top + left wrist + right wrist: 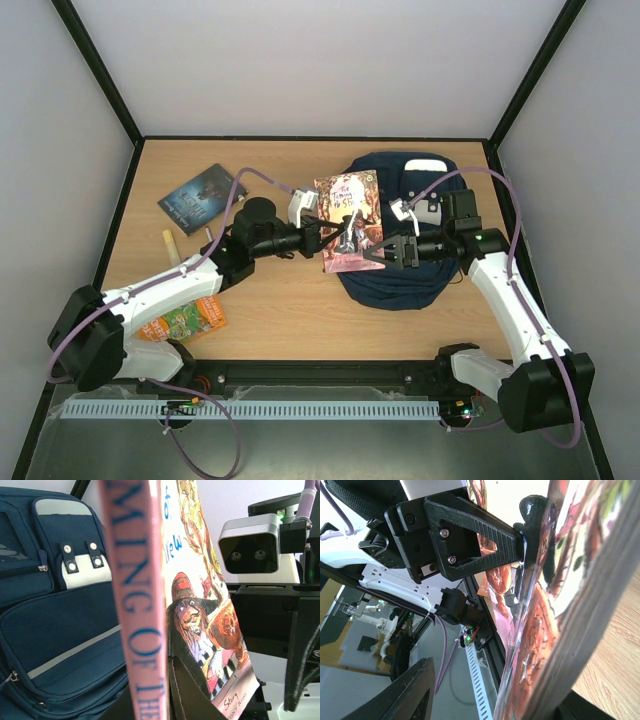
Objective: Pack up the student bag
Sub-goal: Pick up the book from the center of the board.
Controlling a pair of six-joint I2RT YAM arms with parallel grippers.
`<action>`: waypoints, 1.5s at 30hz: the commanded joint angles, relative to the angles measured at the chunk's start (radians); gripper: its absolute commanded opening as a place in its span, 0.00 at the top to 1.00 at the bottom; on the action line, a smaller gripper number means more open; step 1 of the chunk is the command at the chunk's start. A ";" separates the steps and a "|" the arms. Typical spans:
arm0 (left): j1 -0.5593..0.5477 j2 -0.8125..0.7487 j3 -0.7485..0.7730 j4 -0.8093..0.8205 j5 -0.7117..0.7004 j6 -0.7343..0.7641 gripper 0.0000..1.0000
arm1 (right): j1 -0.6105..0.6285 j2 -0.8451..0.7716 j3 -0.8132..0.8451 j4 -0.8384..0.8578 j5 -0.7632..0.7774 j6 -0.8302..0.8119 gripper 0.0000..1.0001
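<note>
Student bag [400, 285] lies flat beneath and right of the pink book [350, 205]. It looks soft and floppy, so best grabbed by its stiffer zip rim. Left gripper [325, 232] clamps the book with its cover facing up. Right gripper [378, 252] sits half-narrowed at the book's near corner; grip unclear.

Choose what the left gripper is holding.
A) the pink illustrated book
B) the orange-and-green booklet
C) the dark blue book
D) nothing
A: the left gripper is shut on the pink illustrated book, holding it over the student bag.
</note>
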 commanded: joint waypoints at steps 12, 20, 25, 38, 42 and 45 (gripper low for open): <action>0.010 -0.005 -0.027 -0.003 -0.001 0.035 0.98 | -0.003 0.036 0.047 0.017 0.038 0.055 0.80; 0.009 0.011 -0.008 -0.041 -0.052 0.065 0.80 | -0.010 0.023 0.073 0.017 0.238 0.044 0.99; -0.011 0.046 0.048 -0.181 -0.137 0.168 0.34 | -0.053 0.001 0.142 -0.039 0.526 0.004 0.99; -0.287 0.225 0.305 -0.510 -0.410 0.586 0.30 | -0.365 -0.150 0.026 -0.074 0.844 -0.079 0.99; -0.342 0.334 0.446 -0.626 -0.398 0.689 0.34 | -0.473 -0.151 -0.011 -0.046 0.780 -0.082 0.99; -0.344 0.424 0.530 -0.686 -0.370 0.733 0.41 | -0.532 -0.147 -0.033 -0.009 0.695 -0.063 0.99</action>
